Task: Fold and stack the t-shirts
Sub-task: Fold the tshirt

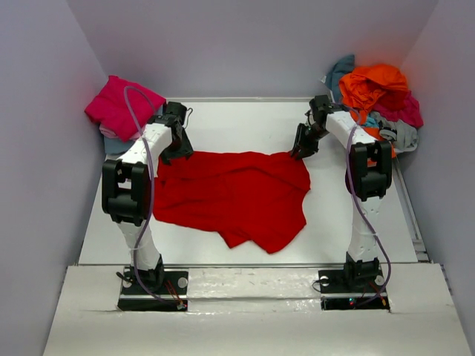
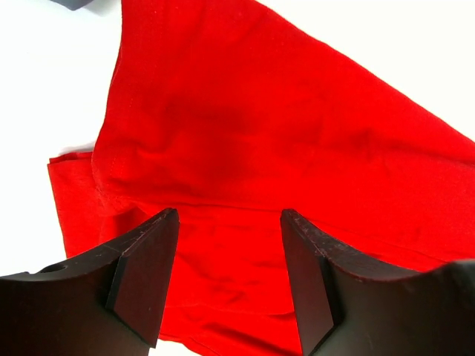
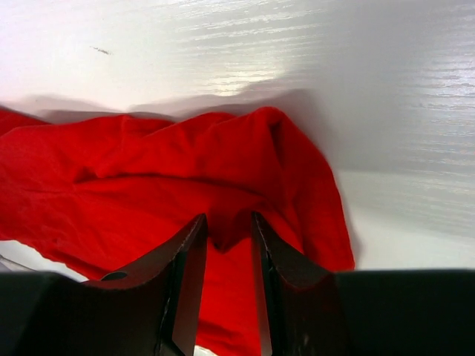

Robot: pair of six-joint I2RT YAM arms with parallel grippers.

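Note:
A bright red t-shirt (image 1: 230, 193) lies spread and wrinkled across the middle of the white table (image 1: 245, 122). My left gripper (image 1: 177, 152) hangs over its far left corner. In the left wrist view that gripper (image 2: 229, 219) is open, with the red t-shirt (image 2: 260, 111) lying flat below the wide gap. My right gripper (image 1: 300, 152) is down at the shirt's far right corner. In the right wrist view it (image 3: 228, 221) stands narrow, still partly open around a raised fold of the red t-shirt (image 3: 148, 170).
A magenta t-shirt (image 1: 122, 107) sits folded at the back left corner. A loose heap of t-shirts, orange (image 1: 375, 85) on top with pink, teal and grey under it, fills the back right corner. Walls close in on three sides.

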